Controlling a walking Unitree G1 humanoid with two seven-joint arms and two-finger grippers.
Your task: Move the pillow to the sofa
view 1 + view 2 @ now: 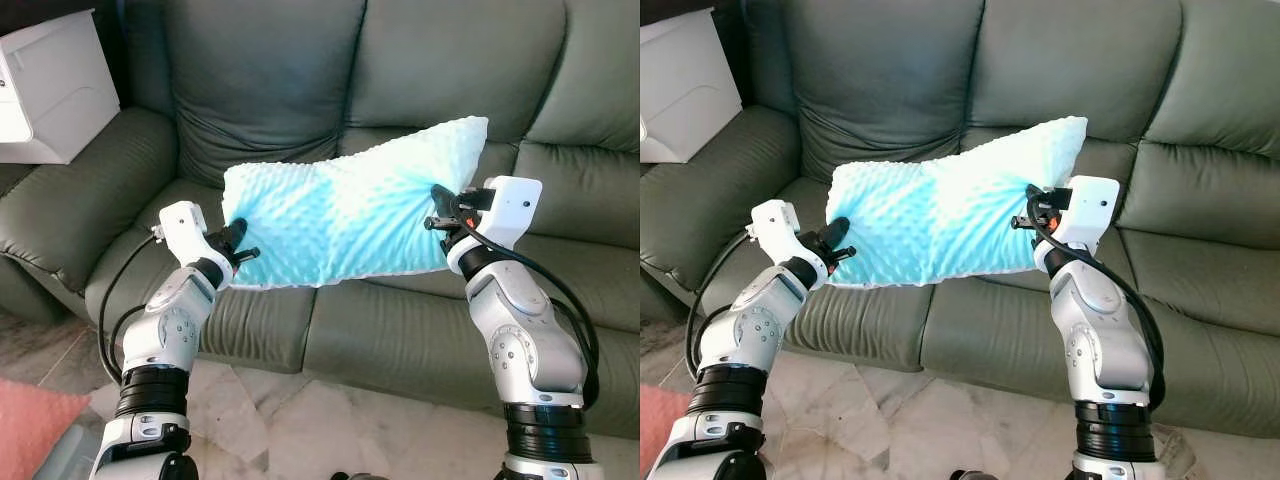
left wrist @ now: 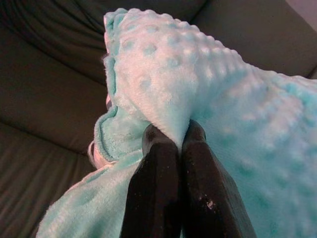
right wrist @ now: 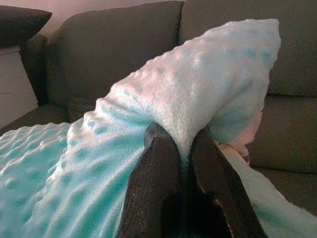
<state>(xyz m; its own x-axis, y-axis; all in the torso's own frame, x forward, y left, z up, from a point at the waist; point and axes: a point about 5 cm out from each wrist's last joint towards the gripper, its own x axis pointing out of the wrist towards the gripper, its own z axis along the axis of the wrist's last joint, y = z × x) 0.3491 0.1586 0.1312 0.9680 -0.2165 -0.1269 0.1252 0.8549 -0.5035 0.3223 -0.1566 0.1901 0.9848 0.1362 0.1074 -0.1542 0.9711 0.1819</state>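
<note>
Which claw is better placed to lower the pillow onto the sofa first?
Neither: the left claw and right claw each pinch one end of the pillow, held above the sofa seat; lowering together looks best.

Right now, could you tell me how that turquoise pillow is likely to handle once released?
Probably soft: the pillow bunches where the left pincer and right pincer pinch it. It seems light, held by fabric folds alone. It will likely flop onto the sofa, not roll.
</note>
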